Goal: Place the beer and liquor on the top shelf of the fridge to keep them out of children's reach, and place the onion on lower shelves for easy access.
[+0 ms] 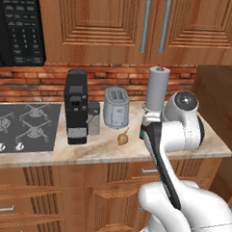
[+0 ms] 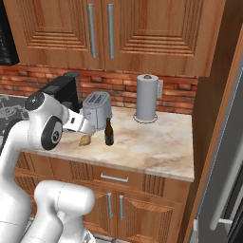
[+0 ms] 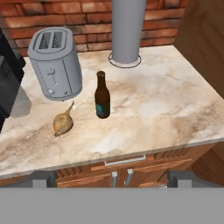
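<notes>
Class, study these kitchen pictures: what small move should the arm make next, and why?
Probably lower the open gripper toward the slim brown glass beer bottle. It stands upright and free on the marble counter, apart from the tan onion and grey toaster, and nothing is held.

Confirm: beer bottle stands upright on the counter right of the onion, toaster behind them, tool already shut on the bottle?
Not quite. The tool is open and holds nothing. The hand view shows the beer bottle upright on the counter, untouched, right of the onion, with the toaster behind them.
</notes>
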Controlling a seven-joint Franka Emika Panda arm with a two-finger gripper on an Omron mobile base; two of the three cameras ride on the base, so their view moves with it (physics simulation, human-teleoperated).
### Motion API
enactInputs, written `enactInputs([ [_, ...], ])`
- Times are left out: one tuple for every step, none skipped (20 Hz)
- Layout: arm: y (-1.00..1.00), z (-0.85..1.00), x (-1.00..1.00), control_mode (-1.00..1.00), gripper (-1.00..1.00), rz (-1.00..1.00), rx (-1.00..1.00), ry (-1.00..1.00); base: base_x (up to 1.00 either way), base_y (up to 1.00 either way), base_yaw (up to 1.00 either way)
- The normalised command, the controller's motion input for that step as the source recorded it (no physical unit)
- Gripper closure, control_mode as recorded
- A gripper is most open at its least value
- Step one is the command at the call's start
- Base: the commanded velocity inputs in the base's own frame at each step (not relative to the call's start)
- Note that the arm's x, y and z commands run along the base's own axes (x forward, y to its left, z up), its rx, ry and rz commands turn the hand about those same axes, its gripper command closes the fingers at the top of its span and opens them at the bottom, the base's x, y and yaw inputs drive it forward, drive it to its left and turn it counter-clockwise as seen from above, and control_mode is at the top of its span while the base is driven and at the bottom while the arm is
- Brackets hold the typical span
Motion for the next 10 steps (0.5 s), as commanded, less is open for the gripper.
enactInputs([
  [-0.11, -0.15, 0.25, -1.0, -1.0, 0.0, -0.03, 0.02, 0.0, 0.0, 0.0],
  [-0.15, -0.14, 0.26, -1.0, -1.0, 0.0, -0.01, 0.01, 0.0, 0.0, 0.0],
  [-0.19, -0.12, 0.26, -1.0, -1.0, 0.0, 0.0, 0.0, 0.0, 0.0, 0.0],
  [-0.19, -0.11, 0.26, -1.0, -1.0, 0.0, 0.0, 0.0, 0.0, 0.0, 0.0],
  [-0.19, -0.11, 0.27, -1.0, -1.0, 0.0, 0.0, 0.0, 0.0, 0.0, 0.0],
  [-0.2, -0.11, 0.29, -1.0, -1.0, 0.0, 0.0, 0.0, 0.0, 0.0, 0.0],
  [-0.23, -0.11, 0.31, -1.0, -1.0, 0.0, 0.0, 0.0, 0.0, 0.0, 0.0],
  [-0.25, -0.11, 0.31, -1.0, -1.0, 0.0, 0.0, 0.0, 0.0, 0.0, 0.0],
  [-0.26, -0.09, 0.3, -1.0, -1.0, 0.0, 0.0, 0.0, 0.0, 0.0, 0.0],
  [-0.25, -0.09, 0.3, -1.0, -1.0, 0.0, 0.0, 0.0, 0.0, 0.0, 0.0],
])
